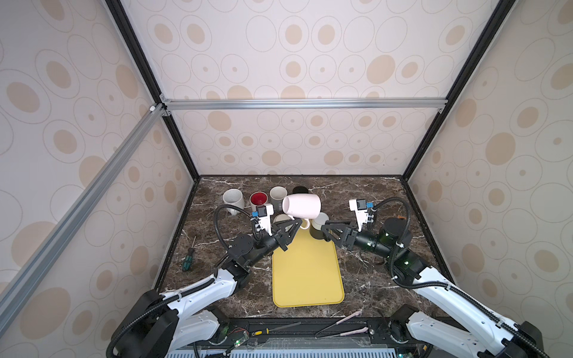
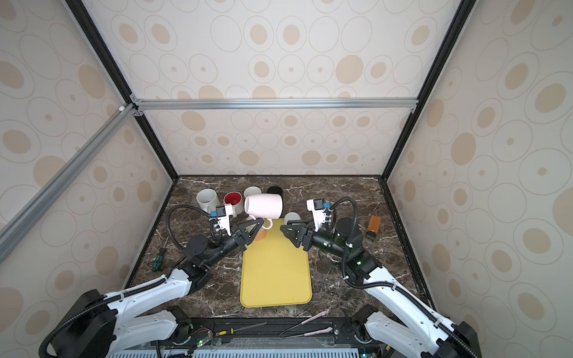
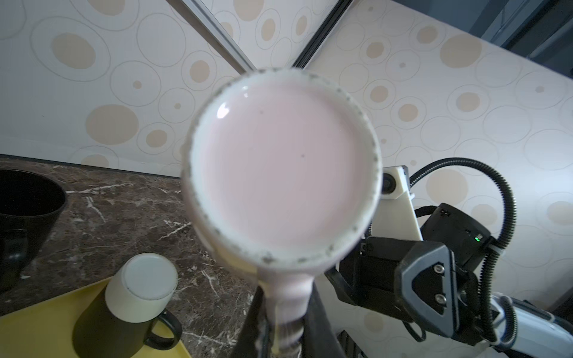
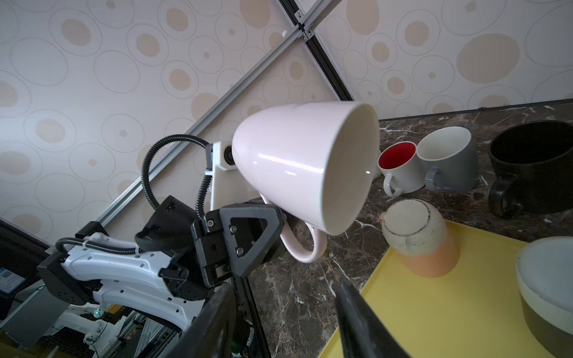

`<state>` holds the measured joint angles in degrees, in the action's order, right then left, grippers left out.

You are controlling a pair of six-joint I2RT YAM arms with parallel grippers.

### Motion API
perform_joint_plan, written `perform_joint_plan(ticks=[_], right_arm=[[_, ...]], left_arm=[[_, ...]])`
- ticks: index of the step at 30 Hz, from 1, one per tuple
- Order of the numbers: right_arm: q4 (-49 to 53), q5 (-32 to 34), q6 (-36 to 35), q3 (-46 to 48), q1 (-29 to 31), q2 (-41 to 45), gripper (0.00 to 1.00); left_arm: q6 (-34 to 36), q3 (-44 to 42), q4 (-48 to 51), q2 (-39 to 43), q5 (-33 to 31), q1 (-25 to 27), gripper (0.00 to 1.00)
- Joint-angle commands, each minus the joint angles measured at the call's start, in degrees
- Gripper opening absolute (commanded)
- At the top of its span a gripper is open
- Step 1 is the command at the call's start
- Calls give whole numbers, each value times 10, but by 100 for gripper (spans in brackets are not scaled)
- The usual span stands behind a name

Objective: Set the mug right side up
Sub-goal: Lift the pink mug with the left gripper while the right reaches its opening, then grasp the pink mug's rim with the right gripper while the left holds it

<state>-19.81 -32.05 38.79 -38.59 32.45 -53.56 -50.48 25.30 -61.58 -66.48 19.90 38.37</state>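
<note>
The pink mug hangs on its side in the air above the far end of the yellow tray. Its mouth faces right and its base faces left. My left gripper is shut on the mug's handle from below. The left wrist view is filled by the mug's base. In the right wrist view the mug shows its open mouth. My right gripper is open with nothing between its fingers, a little to the right of the mug and apart from it.
Two upside-down mugs stand at the tray's far end, a cream and olive one and a cream and peach one. Upright white, red-lined, grey and black mugs line the back. A screwdriver lies left, an orange bottle right.
</note>
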Motion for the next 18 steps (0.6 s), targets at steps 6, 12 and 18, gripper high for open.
perform_joint_plan(ticks=[6, 12, 18], right_arm=[[-51, -32, 52, -44, -4, -27, 51], [-74, -53, 74, -53, -4, -51, 51], [-71, -65, 80, -67, -3, -77, 51]], left_arm=[[-132, -3, -381, -67, 4, 6, 0], [-142, 16, -422, -110, 11, 18, 0], [-147, 39, -440, -132, 18, 22, 0]])
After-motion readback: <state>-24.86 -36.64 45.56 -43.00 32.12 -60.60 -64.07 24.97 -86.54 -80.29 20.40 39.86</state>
